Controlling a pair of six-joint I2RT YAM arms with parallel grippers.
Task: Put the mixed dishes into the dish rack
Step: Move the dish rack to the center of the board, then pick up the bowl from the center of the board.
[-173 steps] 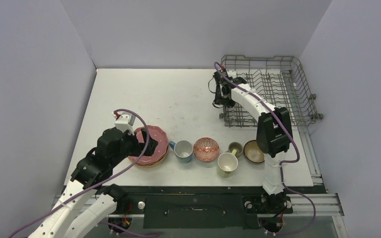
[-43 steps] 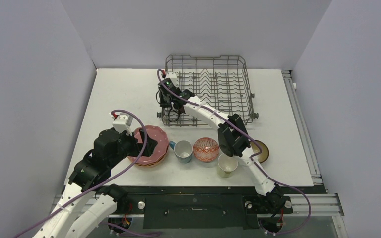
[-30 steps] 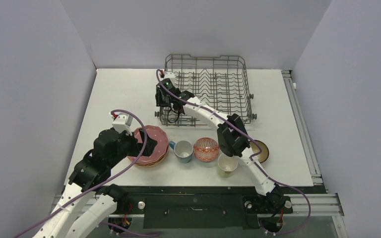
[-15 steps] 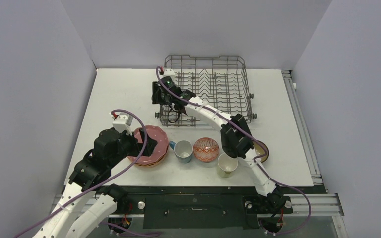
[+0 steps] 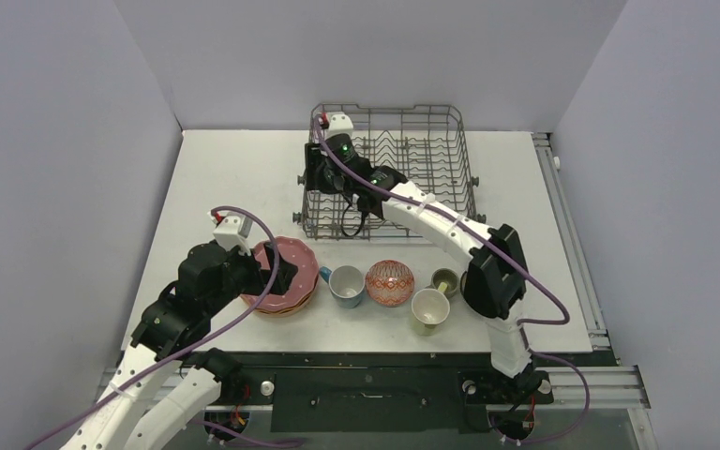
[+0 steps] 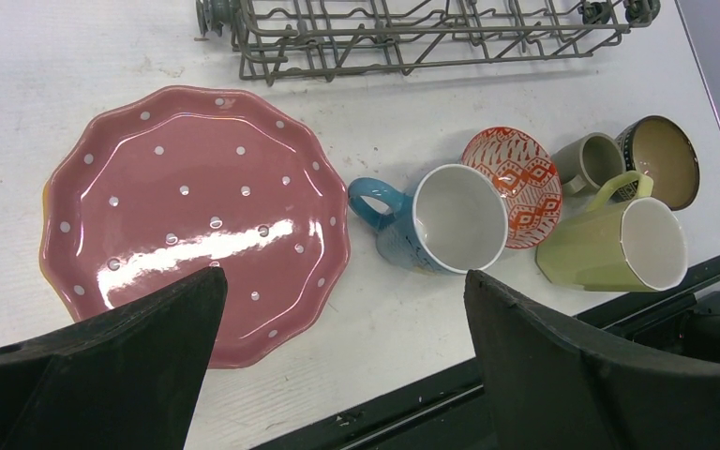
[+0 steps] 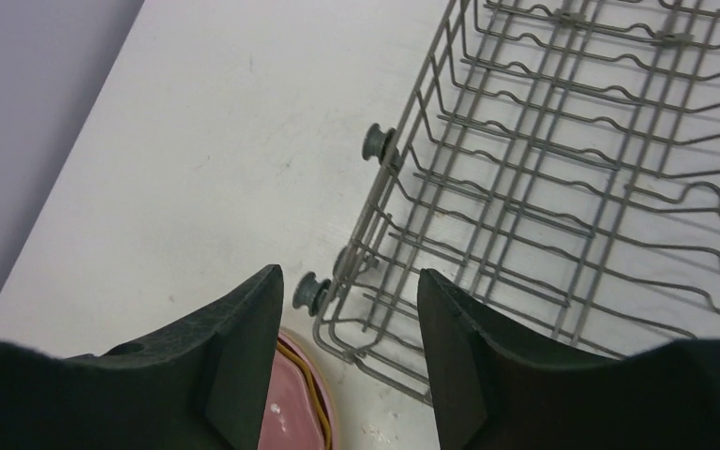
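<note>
Left gripper (image 6: pixel 342 277), jaws spread wide and holding nothing, hovers just above the near rim of the pink white-dotted scalloped plate (image 6: pixel 192 211). This plate lies flat on top of a small stack, with an orange plate edge (image 6: pixel 45 202) showing beneath it. To the plate's right, in a row along the near side of the white table (image 5: pixel 234 178), stand:

- the light-blue mug (image 6: pixel 450 220)
- the red patterned bowl (image 6: pixel 516 173)
- the pale-yellow mug (image 6: pixel 619 248), upright
- the small olive mug (image 6: pixel 595 159)
- the dark-brown bowl (image 6: pixel 666 159)

Right gripper (image 7: pixel 349 275), jaws moderately apart and likewise holding nothing, hangs over the near-left corner of the large grey wire dish rack (image 5: pixel 467 159). The rack sits at the far side of the table, well apart from the dishes, and no dish stands between its tines.

Judged step: loading has not begun, and the pink plate appears to be the first pick. The next move calls for the left jaws to descend over the scalloped edge, close on that thin rim, then lift and turn the plate upright for a slot between the tines.
</note>
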